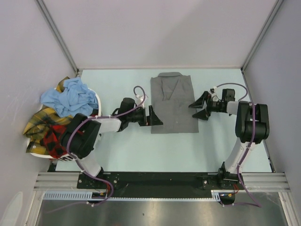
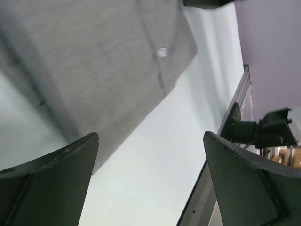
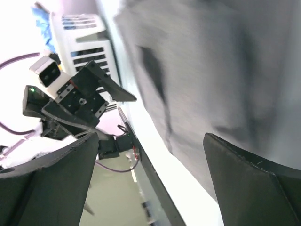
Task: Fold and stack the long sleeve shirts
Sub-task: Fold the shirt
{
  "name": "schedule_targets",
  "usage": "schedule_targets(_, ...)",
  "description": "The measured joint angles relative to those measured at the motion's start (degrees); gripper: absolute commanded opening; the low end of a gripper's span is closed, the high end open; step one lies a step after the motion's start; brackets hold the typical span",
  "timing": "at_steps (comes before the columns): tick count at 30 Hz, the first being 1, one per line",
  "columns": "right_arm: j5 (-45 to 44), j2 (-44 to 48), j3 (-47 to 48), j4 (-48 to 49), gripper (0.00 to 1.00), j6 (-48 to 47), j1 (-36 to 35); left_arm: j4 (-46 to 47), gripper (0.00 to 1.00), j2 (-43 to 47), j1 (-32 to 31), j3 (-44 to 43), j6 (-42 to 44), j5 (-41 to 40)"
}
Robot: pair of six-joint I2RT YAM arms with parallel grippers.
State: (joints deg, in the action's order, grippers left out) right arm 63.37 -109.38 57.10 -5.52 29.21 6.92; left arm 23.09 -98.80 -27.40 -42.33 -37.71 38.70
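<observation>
A mid-grey long sleeve shirt lies folded into a rectangle at the table's middle, collar at the far end. It also shows in the left wrist view and the right wrist view. My left gripper stands open at the shirt's near left edge with nothing between its fingers. My right gripper stands open at the shirt's right edge, also holding nothing. A light blue shirt, a yellow plaid shirt and a red-and-black plaid shirt lie heaped at the left.
The heap sits in a white slotted basket against the left wall. Grey walls and metal posts close in the table on three sides. A black rail with the arm bases runs along the near edge.
</observation>
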Motion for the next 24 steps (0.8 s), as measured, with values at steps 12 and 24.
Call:
schedule_targets(12,2.2,-12.2,15.8,19.9,1.00,12.0,-10.0,1.4,0.94,-17.6,-2.5,-28.8,-0.9,2.8)
schedule_targets(24,3.5,-23.0,25.8,15.8,1.00,12.1,-4.0,-7.4,0.93,-21.6,8.7,-28.2,3.6,3.8)
